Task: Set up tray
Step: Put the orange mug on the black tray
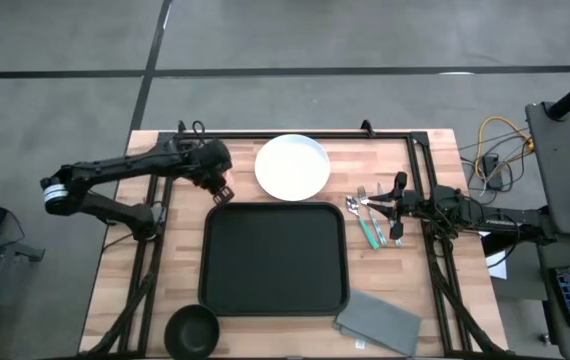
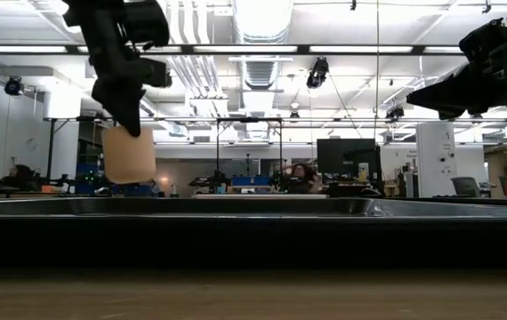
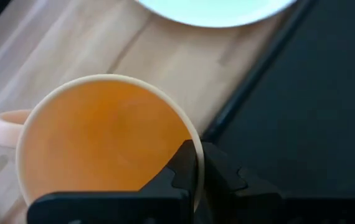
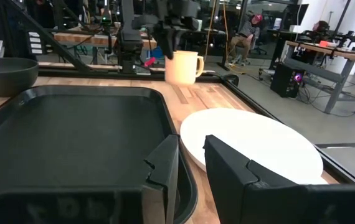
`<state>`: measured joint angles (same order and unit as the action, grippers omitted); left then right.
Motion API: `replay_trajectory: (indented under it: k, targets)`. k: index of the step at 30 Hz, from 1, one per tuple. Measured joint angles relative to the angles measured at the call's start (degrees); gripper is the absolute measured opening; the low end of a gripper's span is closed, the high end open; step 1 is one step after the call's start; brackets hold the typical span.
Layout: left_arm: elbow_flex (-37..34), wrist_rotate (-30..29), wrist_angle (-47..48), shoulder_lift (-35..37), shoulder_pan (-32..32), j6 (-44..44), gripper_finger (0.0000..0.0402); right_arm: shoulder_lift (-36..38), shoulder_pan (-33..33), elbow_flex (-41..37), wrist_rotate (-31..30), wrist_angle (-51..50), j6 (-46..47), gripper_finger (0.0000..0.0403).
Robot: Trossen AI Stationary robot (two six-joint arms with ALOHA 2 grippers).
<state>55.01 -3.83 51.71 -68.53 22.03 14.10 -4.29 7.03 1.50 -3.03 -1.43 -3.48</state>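
Tray [image 1: 274, 258] flat at table [image 1: 115, 300] centre, nothing on it yet. White plate [image 1: 292, 166] just beyond tray's far edge, apart from rim. Black bowl [image 1: 191, 331] off near-left corner, grey napkin [image 1: 379, 322] off near-right corner, cutlery [image 1: 368, 220] with green handles just right of tray.

Left gripper [image 3: 197, 163] pinching wall of peach mug [image 3: 103, 137], one finger inside, one outside, mug lifted clear of table above tray's far-left corner, handle pointing away from tray. Grip on thin rim only, off-centre.

Right gripper [image 4: 190, 158] hanging over cutlery at right side, jaws narrowly parted; holding nothing.

Risks, as judged:
- Rim pinch on one side = mug free to swing or slip; any fast move, likely tilt or drop.
- Lowering too close to tray rim: base catching the raised edge, mug tipping over.
- Drifting far-right: clipping plate.
- Both arms heading for tray at once: possible clash over centre.
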Motion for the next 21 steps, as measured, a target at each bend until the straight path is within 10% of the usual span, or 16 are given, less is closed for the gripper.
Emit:
replay_trajectory:
  k: [21]
  targets:
    - [-1.98, -0.54, -0.07, 0.00, -20.45, 13.09, 0.0000, 0.00, 0.00, 0.00, 0.02, 0.00, 0.01, 0.0068]
